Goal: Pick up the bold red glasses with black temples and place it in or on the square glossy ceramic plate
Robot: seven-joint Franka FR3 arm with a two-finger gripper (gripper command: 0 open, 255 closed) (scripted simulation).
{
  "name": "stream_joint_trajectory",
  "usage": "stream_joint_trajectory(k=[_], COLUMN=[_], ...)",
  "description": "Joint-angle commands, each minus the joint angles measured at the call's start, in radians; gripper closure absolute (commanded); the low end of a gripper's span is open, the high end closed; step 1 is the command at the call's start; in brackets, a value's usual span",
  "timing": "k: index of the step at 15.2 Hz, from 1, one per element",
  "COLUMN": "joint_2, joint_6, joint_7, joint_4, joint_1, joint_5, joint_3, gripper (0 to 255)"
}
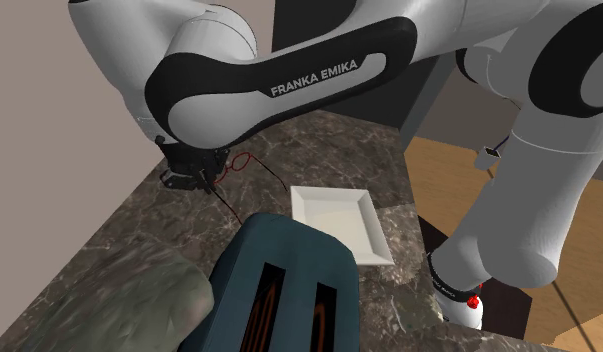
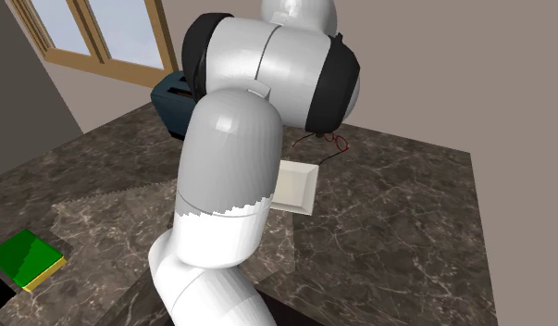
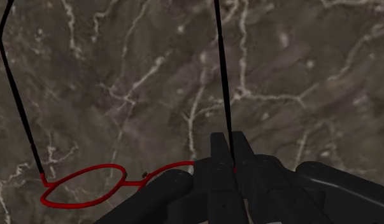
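Thin red glasses [image 3: 82, 184] with long black temples lie against the dark marble counter [image 3: 298, 76]. My gripper [image 3: 230, 143] is shut on them, its black fingers pinched on the frame's corner where one temple joins the red rim. In the shoulder view the gripper [image 1: 204, 180] hangs low over the counter under the arm's big elbow, with a red lens [image 1: 241, 160] poking out beside it. The white square plate [image 1: 334, 222] sits a short way toward that view's right. In the second exterior view the glasses [image 2: 337, 141] peek out behind the arm, just beyond the plate [image 2: 295, 185].
A dark teal toaster [image 1: 284, 290] stands on the counter at the front of the shoulder view, close beside the plate. A green block [image 2: 27, 259] lies near the counter's edge. A beige wall [image 1: 49, 120] borders the counter behind the gripper.
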Motion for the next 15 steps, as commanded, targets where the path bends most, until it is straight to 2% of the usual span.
stream_joint_trajectory(k=[1,4,15], joint_2=[0.000,0.000,-0.025], joint_6=[0.000,0.000,-0.133], joint_7=[0.000,0.000,-0.030], joint_4=[0.000,0.000,0.116], joint_1=[0.000,0.000,0.006], joint_5=[0.000,0.000,0.019], joint_3=[0.000,0.000,0.008], gripper=[255,255,255])
